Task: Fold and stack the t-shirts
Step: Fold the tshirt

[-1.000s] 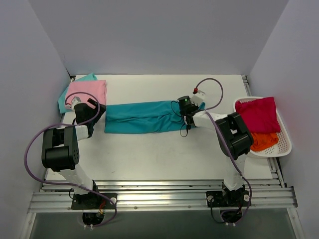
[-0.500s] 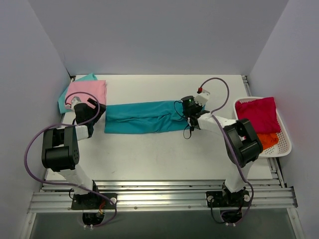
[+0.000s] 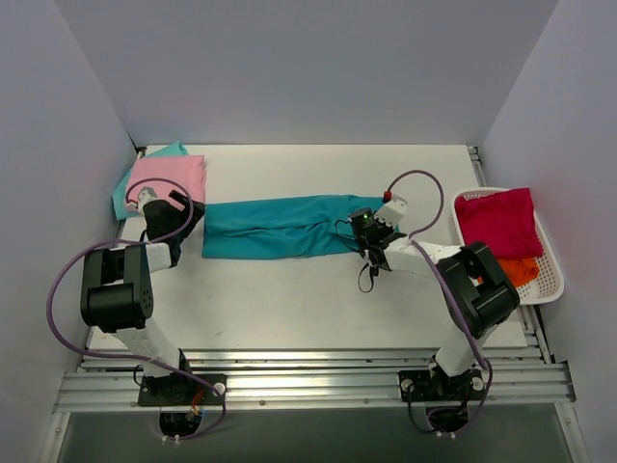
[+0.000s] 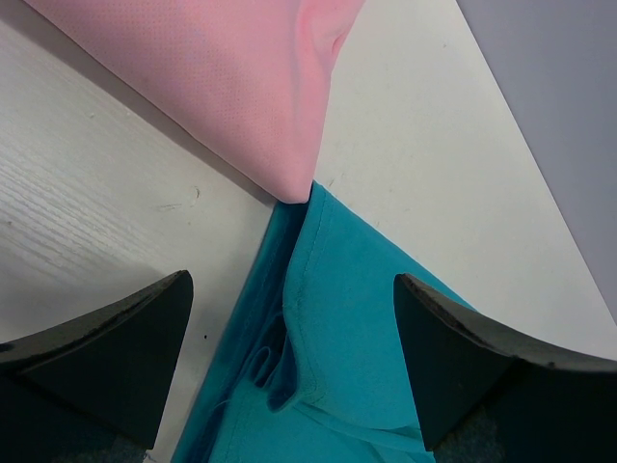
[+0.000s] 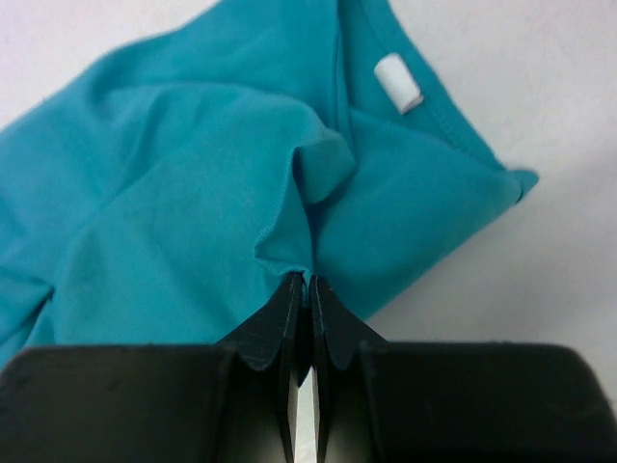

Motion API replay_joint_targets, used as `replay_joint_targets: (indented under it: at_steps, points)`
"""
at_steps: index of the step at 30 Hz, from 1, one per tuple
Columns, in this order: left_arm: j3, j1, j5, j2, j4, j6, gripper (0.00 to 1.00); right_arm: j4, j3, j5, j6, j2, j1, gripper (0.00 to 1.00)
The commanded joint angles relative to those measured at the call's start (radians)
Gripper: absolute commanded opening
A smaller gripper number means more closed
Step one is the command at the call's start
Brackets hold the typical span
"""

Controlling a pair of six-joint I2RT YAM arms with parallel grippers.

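Here, the left gripper [image 4: 289, 328] has its jaws spread wide, holding nothing, just above the table [image 3: 289, 299]. Between them lies the left end of the teal shirt [image 3: 275, 227], its hem rumpled. Just beyond the jaws, touching that end, is a corner of the folded pink shirt [image 3: 169, 177], which rests on a light mint shirt [image 3: 174, 149]. The teal shirt stretches as a long folded band across to the right gripper [image 5: 308, 289], whose jaws are pressed together on a small raised fold at the shirt's right end. Beyond those tips lies the neckline with its white tag [image 5: 398, 82]. Well off to the right of that gripper, a white basket [image 3: 554, 280] holds a crimson shirt [image 3: 501, 220] on top of an orange shirt [image 3: 516, 272].
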Motion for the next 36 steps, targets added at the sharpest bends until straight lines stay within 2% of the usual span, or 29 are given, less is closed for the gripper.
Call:
replay_joint_targets:
  at_steps: [1,4,5,7,8,11,16,21,23,30,32,33,35,36]
  points:
    - [-0.004,0.006,0.012,-0.008,0.050,0.015,0.94,-0.031,-0.027,0.070,0.064,0.000,0.045,0.00]
    - [-0.003,0.006,0.011,-0.007,0.050,0.015,0.94,-0.047,-0.050,0.092,0.094,0.006,0.062,0.00]
    - [-0.003,0.006,0.011,-0.007,0.048,0.015,0.94,-0.055,-0.055,0.116,0.099,0.002,0.066,0.16]
    - [-0.003,0.006,0.011,-0.007,0.048,0.015,0.94,-0.090,-0.053,0.149,0.110,-0.005,0.083,0.41]
    - [-0.003,0.006,0.011,-0.007,0.050,0.015,0.94,-0.107,-0.049,0.184,0.127,-0.018,0.089,0.62]
    - [-0.001,0.008,0.009,-0.005,0.048,0.015,0.94,-0.156,-0.045,0.221,0.144,-0.057,0.100,0.90]
    - [0.002,0.006,0.008,-0.004,0.045,0.016,0.94,-0.172,-0.059,0.250,0.148,-0.115,0.100,0.93]
    - [0.000,0.006,0.018,-0.005,0.045,0.016,0.94,-0.144,-0.064,0.247,0.142,-0.089,0.092,0.90]
    - [-0.003,0.006,0.020,-0.007,0.045,0.016,0.94,-0.105,-0.068,0.221,0.134,-0.055,0.075,0.84]
    - [0.005,0.008,0.025,-0.002,0.042,0.018,0.94,-0.034,-0.067,0.160,0.131,0.049,0.055,0.83]
    - [0.005,0.006,0.025,-0.002,0.042,0.018,0.94,-0.009,-0.061,0.143,0.119,0.075,0.046,0.72]
    - [0.004,0.006,0.025,-0.002,0.044,0.018,0.94,0.005,-0.062,0.131,0.112,0.081,0.031,0.45]
    - [0.005,0.006,0.026,-0.004,0.045,0.018,0.94,0.038,-0.061,0.098,0.096,0.100,0.013,0.20]
    - [0.002,0.008,0.026,-0.004,0.047,0.018,0.94,0.046,-0.055,0.092,0.092,0.107,-0.004,0.00]
